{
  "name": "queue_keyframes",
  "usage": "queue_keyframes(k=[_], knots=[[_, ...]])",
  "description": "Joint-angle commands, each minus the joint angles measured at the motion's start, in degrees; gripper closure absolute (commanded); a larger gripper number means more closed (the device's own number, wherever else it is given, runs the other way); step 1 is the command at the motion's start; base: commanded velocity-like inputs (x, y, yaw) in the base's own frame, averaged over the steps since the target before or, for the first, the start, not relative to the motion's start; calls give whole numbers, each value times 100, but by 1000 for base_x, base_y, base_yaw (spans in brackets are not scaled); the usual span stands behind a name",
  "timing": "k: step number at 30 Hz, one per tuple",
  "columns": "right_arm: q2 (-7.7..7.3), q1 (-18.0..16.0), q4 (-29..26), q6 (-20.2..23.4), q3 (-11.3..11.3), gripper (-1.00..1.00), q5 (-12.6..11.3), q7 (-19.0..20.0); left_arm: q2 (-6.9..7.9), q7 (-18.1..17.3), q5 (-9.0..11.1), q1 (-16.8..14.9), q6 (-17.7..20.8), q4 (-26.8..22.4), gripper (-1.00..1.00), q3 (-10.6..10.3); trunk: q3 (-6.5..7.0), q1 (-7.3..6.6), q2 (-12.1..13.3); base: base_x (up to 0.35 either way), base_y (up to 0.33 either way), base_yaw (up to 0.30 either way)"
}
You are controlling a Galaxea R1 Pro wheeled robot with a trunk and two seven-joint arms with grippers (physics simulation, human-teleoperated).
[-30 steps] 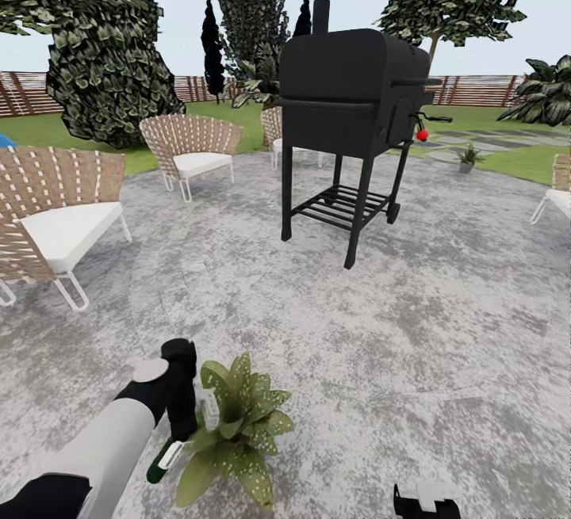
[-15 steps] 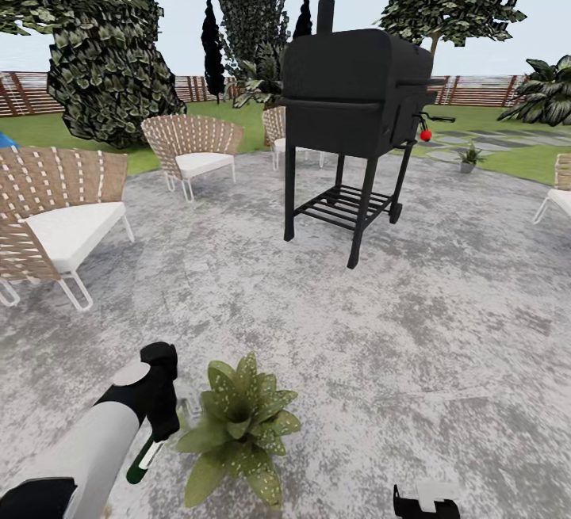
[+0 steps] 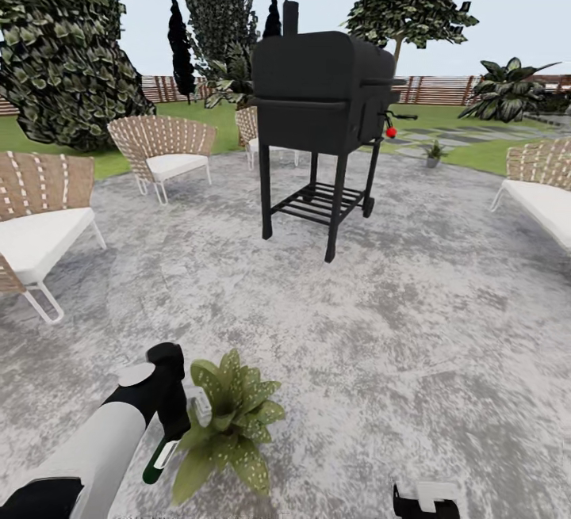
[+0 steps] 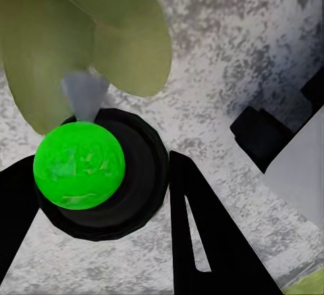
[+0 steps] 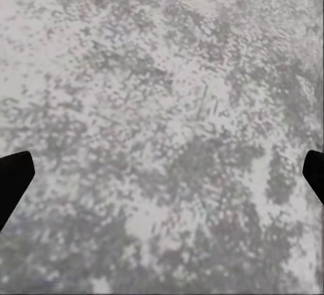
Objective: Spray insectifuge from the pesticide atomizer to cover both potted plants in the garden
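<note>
Fingers of the left gripper [image 4: 101, 194] clamp the green atomizer [image 3: 159, 459], tilted, whitish head [image 3: 198, 406] touching a speckled plant [image 3: 230, 424] on the grey patio [image 3: 412, 329]. Right gripper [image 5: 162, 173] fingertips stand wide apart over bare stone. Beyond stands a black grill [image 3: 321, 107].

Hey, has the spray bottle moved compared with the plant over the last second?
Barely: the spray bottle hangs left of the plant throughout; the camera turned.

I see the grey mottled patio [image 3: 412, 360] carrying a speckled potted plant [image 3: 228, 424], a black grill [image 3: 321, 119] and wicker chairs [image 3: 162, 153].
</note>
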Motion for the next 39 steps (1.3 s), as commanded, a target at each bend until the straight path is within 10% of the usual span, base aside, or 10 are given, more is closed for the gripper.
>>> queue_keyframes(k=[1, 18, 26, 39], knots=[[2, -7, 8, -18, -37, -100, 60, -18, -3, -41, -30, 0, 60, -7, 100, 17, -5, -4, -2, -234, 236, -290], [2, -6, 8, -18, -37, -100, 61, -18, 44, 113, -44, 263, 42, -10, 100, 19, -5, -4, -2, -14, 168, -59], [2, -7, 8, -18, -37, -100, 60, -18, -221, 1078, 652, 574, 39, -6, 100, 23, -5, -4, -2, 0, 0, 0], [-8, -6, 8, -18, -42, -100, 69, -18, 141, 1171, 666, 582, 65, 96, 100, 30, -5, -4, -2, 2, 8, 0]])
